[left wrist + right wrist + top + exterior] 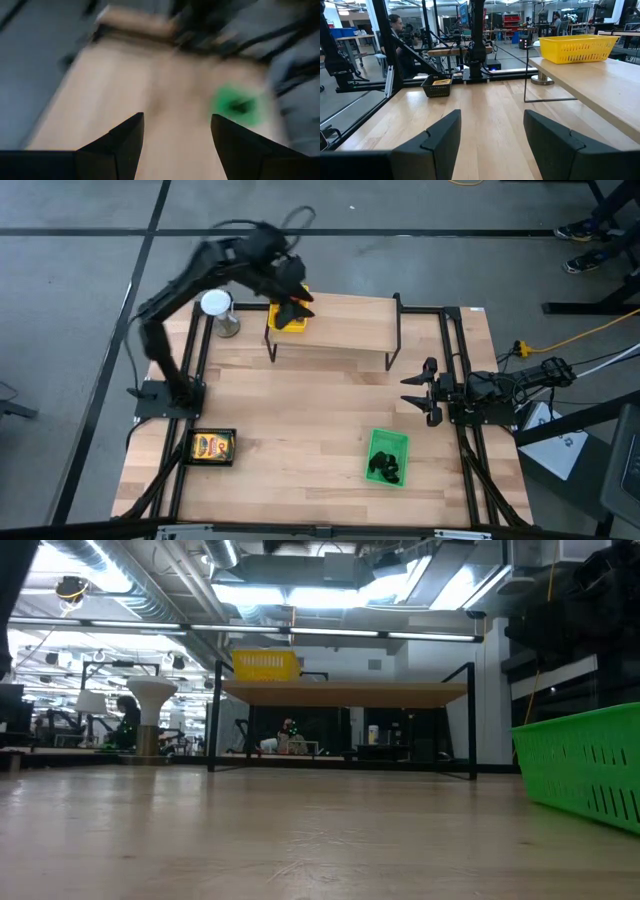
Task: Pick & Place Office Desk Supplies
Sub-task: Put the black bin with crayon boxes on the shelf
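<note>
My left gripper [299, 307] hovers over the yellow tray [288, 318] at the left end of the raised wooden shelf. Its fingers are open [177, 120] with nothing between them. Yellow printed boxes [212, 446] lie in the black tray [193, 448] near the table's left near corner, also seen in the right wrist view [440, 81]. Black clips [385, 468] lie in the green tray [390, 442]. No purple or orange rings show in any view. My right gripper [408, 391] waits open [492, 114] at the table's right side.
The shelf [340, 325] stands on thin black legs along the far edge of the table. A grey cylinder with a white round top [218, 306] stands left of it. Bare wood lies between the trays [300, 410]. A person sits beyond the table [396, 22].
</note>
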Robot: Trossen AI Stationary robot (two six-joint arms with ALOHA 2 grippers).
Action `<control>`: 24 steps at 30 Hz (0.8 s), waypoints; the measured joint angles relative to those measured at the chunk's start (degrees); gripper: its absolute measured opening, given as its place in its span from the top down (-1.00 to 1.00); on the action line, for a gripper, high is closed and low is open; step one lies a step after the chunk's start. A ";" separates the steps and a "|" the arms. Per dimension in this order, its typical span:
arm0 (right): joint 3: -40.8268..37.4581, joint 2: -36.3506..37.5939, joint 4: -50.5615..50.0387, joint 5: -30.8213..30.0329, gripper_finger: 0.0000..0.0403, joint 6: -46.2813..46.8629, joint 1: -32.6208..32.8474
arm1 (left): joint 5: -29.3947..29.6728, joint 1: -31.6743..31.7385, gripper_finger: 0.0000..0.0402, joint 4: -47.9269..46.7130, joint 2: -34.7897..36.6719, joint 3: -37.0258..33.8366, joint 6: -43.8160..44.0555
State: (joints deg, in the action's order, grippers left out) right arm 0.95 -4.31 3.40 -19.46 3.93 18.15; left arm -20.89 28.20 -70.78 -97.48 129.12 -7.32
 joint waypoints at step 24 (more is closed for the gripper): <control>0.00 -0.07 0.00 -0.02 -0.09 0.01 0.00 | 39.82 -51.57 -0.05 -18.34 16.09 -13.94 63.43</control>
State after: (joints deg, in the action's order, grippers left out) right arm 0.95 -4.38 3.40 -19.49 3.94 18.15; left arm 18.93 -23.37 -89.12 -81.40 115.19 56.11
